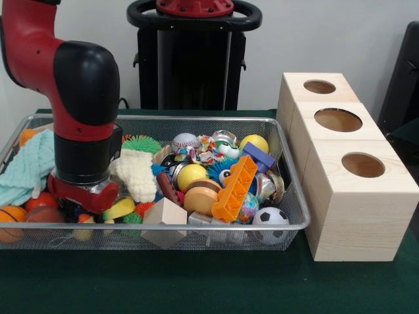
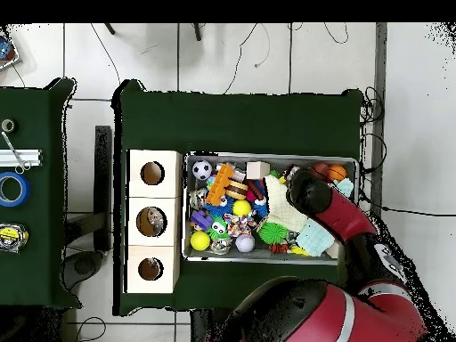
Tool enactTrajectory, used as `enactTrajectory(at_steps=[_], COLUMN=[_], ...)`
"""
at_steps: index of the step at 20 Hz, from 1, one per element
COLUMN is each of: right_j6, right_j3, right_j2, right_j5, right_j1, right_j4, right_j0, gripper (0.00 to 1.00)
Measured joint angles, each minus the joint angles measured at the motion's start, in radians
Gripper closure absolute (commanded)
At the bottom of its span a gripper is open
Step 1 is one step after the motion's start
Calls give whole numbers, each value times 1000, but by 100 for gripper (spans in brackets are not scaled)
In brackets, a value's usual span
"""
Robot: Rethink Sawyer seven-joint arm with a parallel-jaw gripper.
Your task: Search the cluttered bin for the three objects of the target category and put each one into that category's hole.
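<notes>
The wire mesh bin (image 1: 196,227) sits on the green table, crammed with toys, balls and cloths; it also shows in the overhead view (image 2: 267,257). My red and black arm reaches down into the bin's left part in the front view. The gripper (image 1: 85,201) is sunk among the toys next to a cream knit cloth (image 1: 134,173) and a yellow toy (image 1: 119,209); its state is hidden. From overhead the arm (image 2: 307,191) covers it. The smallest hole (image 1: 319,86) is in the farthest pine cube, which is the bottom one in the overhead view (image 2: 150,268).
Two wider holes (image 1: 338,120) (image 1: 363,165) lie in the nearer cubes, right of the bin. The bin holds an orange brick (image 1: 234,190), soccer ball (image 1: 270,219), yellow ball (image 1: 191,175), wooden cube (image 1: 163,212), mint cloth (image 1: 29,167) and basketball (image 1: 10,219).
</notes>
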Motion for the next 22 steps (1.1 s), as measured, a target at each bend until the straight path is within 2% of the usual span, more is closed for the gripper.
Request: enactTrajectory(at_steps=[22], right_j6=[1], right_j3=[52], right_j2=[-22], right_j5=[-45], right_j1=[0], right_j4=[168], right_j0=[18], gripper=[0])
